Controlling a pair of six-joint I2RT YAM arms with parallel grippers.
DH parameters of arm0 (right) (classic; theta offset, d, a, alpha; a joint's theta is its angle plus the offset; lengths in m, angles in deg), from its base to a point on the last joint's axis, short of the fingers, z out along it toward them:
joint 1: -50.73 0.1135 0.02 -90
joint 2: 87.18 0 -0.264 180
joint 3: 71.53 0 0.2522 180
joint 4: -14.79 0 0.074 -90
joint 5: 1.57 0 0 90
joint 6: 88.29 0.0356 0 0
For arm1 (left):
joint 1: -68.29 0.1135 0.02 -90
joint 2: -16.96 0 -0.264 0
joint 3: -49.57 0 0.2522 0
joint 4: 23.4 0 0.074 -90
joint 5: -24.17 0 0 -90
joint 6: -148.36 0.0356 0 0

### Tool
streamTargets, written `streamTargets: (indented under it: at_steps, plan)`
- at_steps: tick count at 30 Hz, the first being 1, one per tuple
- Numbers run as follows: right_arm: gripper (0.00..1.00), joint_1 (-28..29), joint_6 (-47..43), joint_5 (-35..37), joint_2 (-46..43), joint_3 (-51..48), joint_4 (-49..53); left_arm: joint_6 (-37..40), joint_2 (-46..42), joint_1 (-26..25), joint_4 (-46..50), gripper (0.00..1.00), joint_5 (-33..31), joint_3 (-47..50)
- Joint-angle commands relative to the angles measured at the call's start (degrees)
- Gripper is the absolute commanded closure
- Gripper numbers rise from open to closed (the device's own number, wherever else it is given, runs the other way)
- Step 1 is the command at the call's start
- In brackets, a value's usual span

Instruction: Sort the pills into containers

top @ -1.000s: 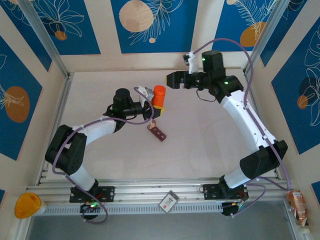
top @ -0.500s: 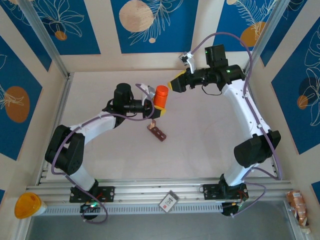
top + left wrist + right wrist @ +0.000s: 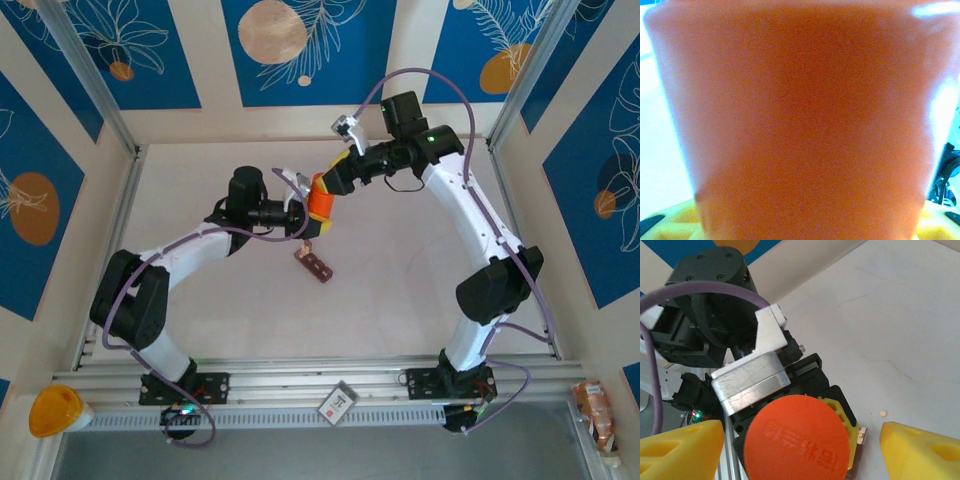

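The bottle point(image 3: 320, 200) is a smooth, bright orange plastic cylinder, held tipped well over above the tabletop point(image 3: 420, 290) near the middle of the workspace. The left fingers point(image 3: 841, 412), faced with yellow foam-like pads, are pressed against its sides and pinch it. From the left wrist its wall point(image 3: 800, 125) is a blurred orange mass, with a little yellow pad at the bottom corners. From the right wrist we look down on the cap point(image 3: 796, 440), a flat round disc with raised lettering we cannot read. The right fingers point(image 3: 682, 447) are blunt yellow wedges spread wide, one on each side of the cap with a gap on both sides, touching nothing. Behind the cap sit the left arm's brushed-metal block and black housing, with a purple cable looping over them. The strip point(image 3: 314, 265) of dark reddish-brown square compartments lies flat on the tabletop just nearer the arm bases than the bottle, set at a slant and free of both arms. One small pale round pill point(image 3: 883, 413) lies loose on the matte, off-white tabletop, which shows faint hairline cracks. Bare surface stretches right of the strip and toward the near rail.
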Motion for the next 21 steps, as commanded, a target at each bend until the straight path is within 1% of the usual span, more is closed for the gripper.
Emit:
streamTargets:
  at_steps: [1,4,6,7,8,10,11,15,18,20,21]
  plan:
    - [0.20,0.5,-1.1,0.0,0.7,1.5,2.1,0.8,-0.9,0.4,-0.5,1.00,2.5,-2.0]
    - [0.24,0.8,-1.2,0.1,1.1,1.4,2.2,0.9,-0.9,0.5,-0.6,1.00,2.5,-2.1]
    - [0.31,1.0,-1.2,0.1,1.3,1.1,2.2,0.8,-0.8,0.5,-0.6,1.00,2.6,-2.2]
    - [0.36,1.0,-1.0,0.1,1.2,0.8,2.2,0.8,-0.8,0.5,-0.6,1.00,2.6,-2.2]
    - [0.39,1.1,-0.9,0.2,1.3,0.6,2.0,0.8,-0.7,0.4,-0.6,1.00,2.6,-2.3]
    - [0.50,1.2,-0.1,0.9,1.0,-0.4,1.2,0.7,-0.7,0.5,-0.8,1.00,2.4,-2.2]
    - [0.54,1.1,0.3,1.2,0.8,-0.9,0.8,0.7,-0.7,0.5,-0.9,1.00,2.2,-2.3]
    - [0.60,1.8,4.5,4.8,-0.9,-5.2,-2.8,0.0,-1.1,0.5,-2.2,1.00,-0.2,-2.0]
    - [0.60,3.2,10.4,9.7,-2.1,-8.5,-5.8,0.3,-2.2,0.2,-4.6,1.00,-4.9,-1.0]
    - [0.60,4.4,16.0,15.2,-2.4,-10.5,-7.8,0.5,-3.1,-0.2,-6.7,1.00,-8.8,-0.1]
    - [0.60,4.8,18.0,16.5,-2.6,-11.6,-8.8,0.5,-3.4,-0.5,-8.2,1.00,-10.4,0.4]
